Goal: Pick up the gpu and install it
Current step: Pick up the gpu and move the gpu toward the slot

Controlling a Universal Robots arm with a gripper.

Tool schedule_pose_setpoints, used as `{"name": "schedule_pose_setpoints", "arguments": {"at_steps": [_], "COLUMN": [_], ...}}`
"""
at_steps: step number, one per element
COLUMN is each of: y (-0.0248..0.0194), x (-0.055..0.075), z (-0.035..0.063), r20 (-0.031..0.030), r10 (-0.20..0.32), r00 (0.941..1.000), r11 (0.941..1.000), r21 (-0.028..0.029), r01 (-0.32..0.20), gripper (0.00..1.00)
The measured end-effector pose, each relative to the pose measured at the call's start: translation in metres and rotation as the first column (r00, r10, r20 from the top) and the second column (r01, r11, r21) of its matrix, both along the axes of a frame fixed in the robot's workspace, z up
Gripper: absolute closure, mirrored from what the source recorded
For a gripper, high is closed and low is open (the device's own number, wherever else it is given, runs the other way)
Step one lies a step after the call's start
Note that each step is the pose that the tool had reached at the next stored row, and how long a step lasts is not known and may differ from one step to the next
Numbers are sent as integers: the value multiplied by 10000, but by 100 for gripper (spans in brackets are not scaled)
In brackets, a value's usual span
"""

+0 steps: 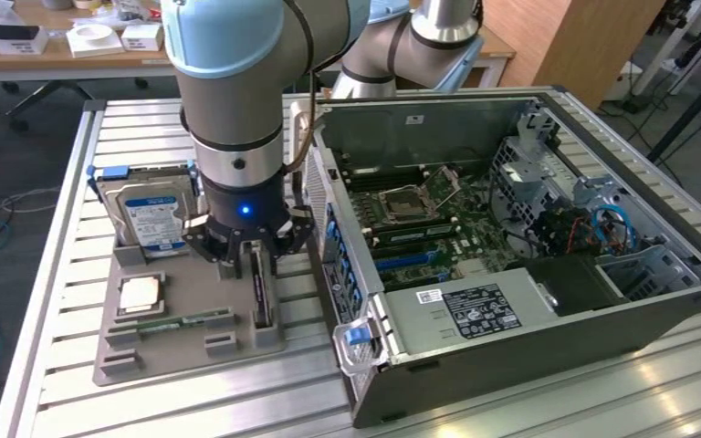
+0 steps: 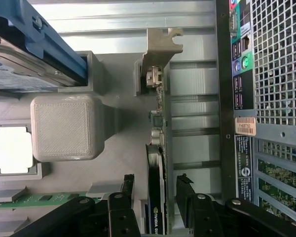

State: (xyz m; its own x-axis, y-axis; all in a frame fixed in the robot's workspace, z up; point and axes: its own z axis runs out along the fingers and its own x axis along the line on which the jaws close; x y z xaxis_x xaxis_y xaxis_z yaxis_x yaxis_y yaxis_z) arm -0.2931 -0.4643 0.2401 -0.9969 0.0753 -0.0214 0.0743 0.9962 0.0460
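1. The grey fixture tray sits on the slatted bench, low on the exterior view's left. The open PC case lies just beside it on the exterior view's right. Its side panel is off and the motherboard faces up.
2. Each part has its own pocket in the tray: hard drive propped on edge, CPU flat, green memory stick on its long edge. My read is that this gives you a fixed, repeatable pose for every pick.
3. The gpu stands on its long edge in a slot along the tray side nearest the case. In the wrist view its metal end bracket is at the end away from the arm. Standing on edge likely presents both flat faces for a pinch.
4. The fingers are spread wide and hold nothing.
5. They straddle the gpu, one finger on each face, around the middle of its length. The wrist view shows a gap on both sides, so there is no contact that I can see.
6. The card is seated in the tray, not lifted. Judging from that, no part of the install is done.
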Motion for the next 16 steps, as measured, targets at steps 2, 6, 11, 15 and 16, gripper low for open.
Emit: {"name": "schedule_pose_setpoints", "arguments": {"at_steps": [2,6,11,15,16], "y": [0,0,0,0,0], "x": [0,1,0,21,21], "z": [-3,-29,-45,-49,-49], "r20": [-1,3,-2,1,0], "r10": [0,0,0,0,0], "r00": [10000,10000,10000,10000,10000], "r11": [10000,10000,10000,10000,10000], "r21": [-1,3,-1,1,1], "r01": [0,0,0,0,0], "gripper": [53,53,53,53,53]}}
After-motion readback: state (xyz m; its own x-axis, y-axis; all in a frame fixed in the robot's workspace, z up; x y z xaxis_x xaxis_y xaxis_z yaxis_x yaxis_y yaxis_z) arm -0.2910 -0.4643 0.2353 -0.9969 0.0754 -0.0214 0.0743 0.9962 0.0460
